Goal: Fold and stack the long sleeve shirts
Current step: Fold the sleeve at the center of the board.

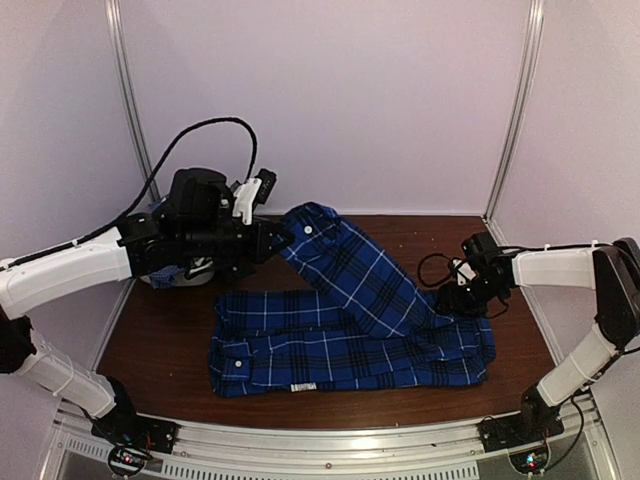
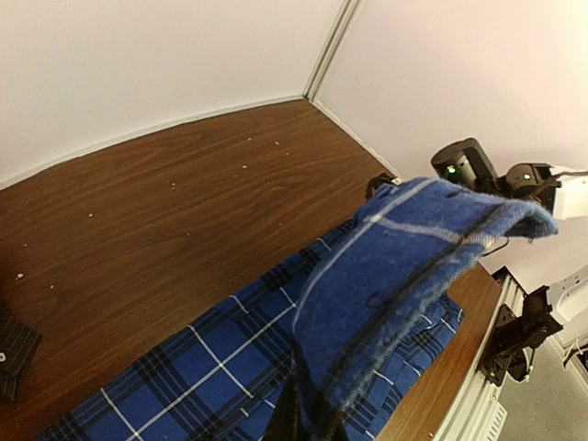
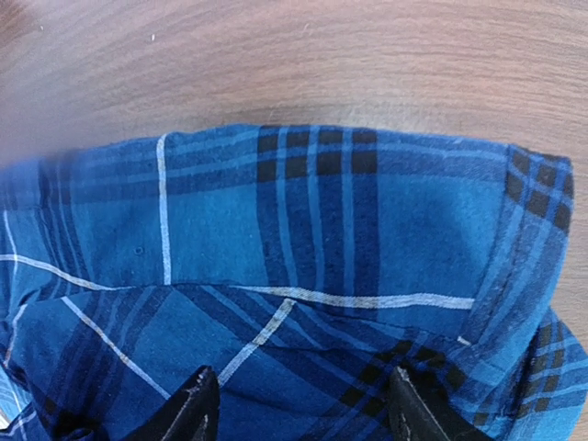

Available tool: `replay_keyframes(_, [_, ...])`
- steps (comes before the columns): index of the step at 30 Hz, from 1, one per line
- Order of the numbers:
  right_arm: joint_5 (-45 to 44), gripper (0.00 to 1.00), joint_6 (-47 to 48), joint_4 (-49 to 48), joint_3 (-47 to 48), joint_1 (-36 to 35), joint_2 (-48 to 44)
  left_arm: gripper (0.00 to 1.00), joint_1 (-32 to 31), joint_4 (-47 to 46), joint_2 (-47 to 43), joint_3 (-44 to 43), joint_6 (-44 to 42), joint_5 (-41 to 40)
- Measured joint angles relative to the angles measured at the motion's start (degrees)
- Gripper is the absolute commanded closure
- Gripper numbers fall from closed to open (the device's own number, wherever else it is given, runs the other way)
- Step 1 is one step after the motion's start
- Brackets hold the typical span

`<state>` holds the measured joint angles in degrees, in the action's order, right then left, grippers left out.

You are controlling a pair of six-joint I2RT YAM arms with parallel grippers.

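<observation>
Closest to me, along the near edge of the table (image 1: 165,345), lies the blue plaid shirt (image 1: 350,350). It is folded into a long band running left to right, with a small white label (image 1: 298,386) at its front hem. One sleeve (image 1: 365,275) rises off the right part of the band and slants back toward the far left. Its cuff is up off the wood and pinched in the left gripper (image 1: 272,240), whose jaws are closed tight on the cloth. From that wrist, the sleeve (image 2: 395,276) hangs out in front of the camera, over the rest of the shirt (image 2: 202,367) below.

The right gripper (image 1: 450,300) sits low at the far right corner of the shirt, where the sleeve meets the band. From its own camera, the two fingers (image 3: 193,409) stand well apart with plaid cloth (image 3: 322,239) spread flat between and beyond them. They pinch nothing that I can see.

A scrap of dark cloth (image 2: 14,349) lies on the wood at the left, apart from the blue shirt.
</observation>
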<state>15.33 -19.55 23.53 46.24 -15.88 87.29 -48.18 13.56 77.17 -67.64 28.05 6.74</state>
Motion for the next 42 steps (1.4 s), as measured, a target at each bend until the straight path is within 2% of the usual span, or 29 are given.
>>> replay_keyframes(8, [1.4,0.33,-0.2,0.2,0.5,1.9,-2.1,1.0,4.8,-0.1,0.3,8.6,3.5,-1.8])
replay_keyframes(17, [2.7,0.33,-0.1,0.2,1.5,2.2,-2.0,1.0,5.4,-1.5,1.4,17.2,5.8,-4.7])
replay_keyframes(41, [3.5,0.33,1.0,0.3,1.5,2.2,-0.7,1.0,6.1,-5.0,8.8,25.1,7.3,-15.8])
replay_keyframes(42, [3.5,0.33,1.2,0.5,1.5,2.2,-0.8,0.96,6.1,-5.0,9.0,25.4,7.4,-16.2])
